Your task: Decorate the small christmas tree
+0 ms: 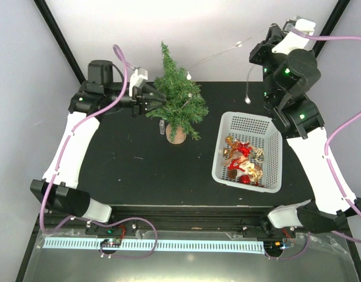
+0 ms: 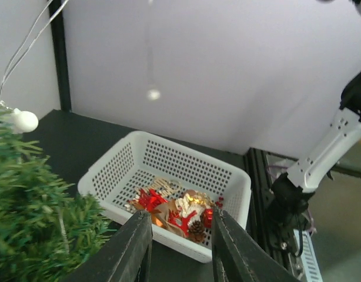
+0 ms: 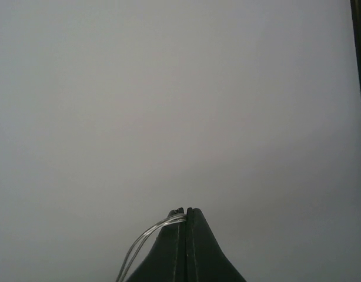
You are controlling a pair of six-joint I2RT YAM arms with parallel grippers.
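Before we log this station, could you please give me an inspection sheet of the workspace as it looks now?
Surface: black table.
Job's things: small christmas tree upright in its pot; light string runs from its branches up to the right claw.
Clutter: white basket of red and gold ornaments, right of the tree.
Grippers: left claw open at the tree's side, holding nothing; right claw shut on the light string.
Cables: purple cables along both arms.
Surroundings: white walls, black frame posts.
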